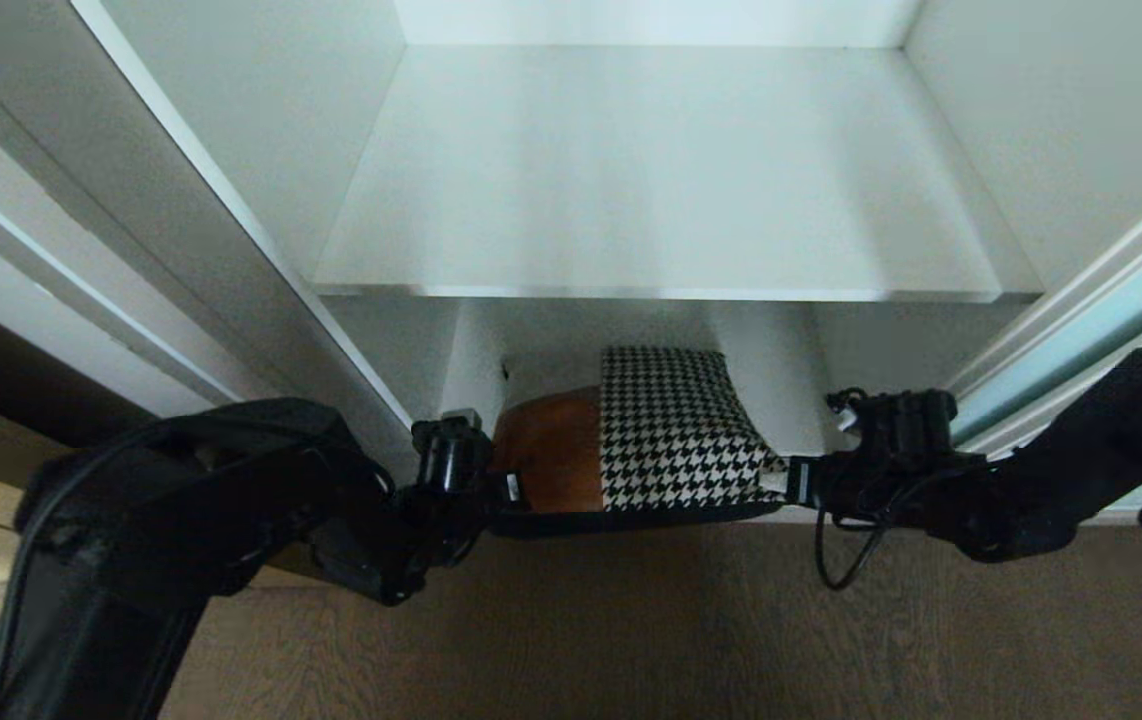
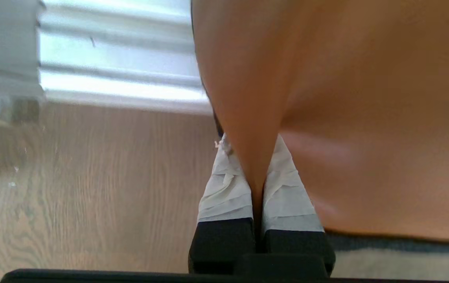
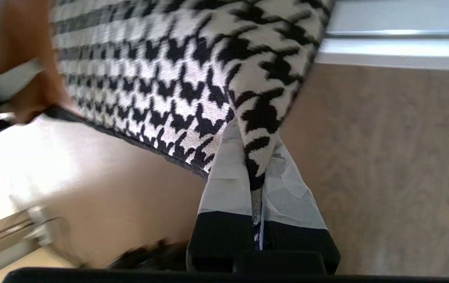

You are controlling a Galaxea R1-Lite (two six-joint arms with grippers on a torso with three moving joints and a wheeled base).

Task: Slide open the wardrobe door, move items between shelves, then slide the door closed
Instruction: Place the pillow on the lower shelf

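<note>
While each taped gripper (image 1: pixel 509 487) (image 1: pixel 789 480) pinches a corner, soft houndstooth-and-tan pillow (image 1: pixel 671 430).

I have both arms reaching in low, from about 8 o'clock and 4 o'clock in my head view. My left gripper (image 1: pixel 503 487) is clamped tight on the tan corner of the patchwork pillow (image 1: pixel 631 440), taped fingers (image 2: pixel 224 188) pinching the fabric. My right gripper (image 1: pixel 789 480) is likewise closed on the houndstooth corner, its fingers (image 3: pixel 228 184) squeezing the cloth.
</note>
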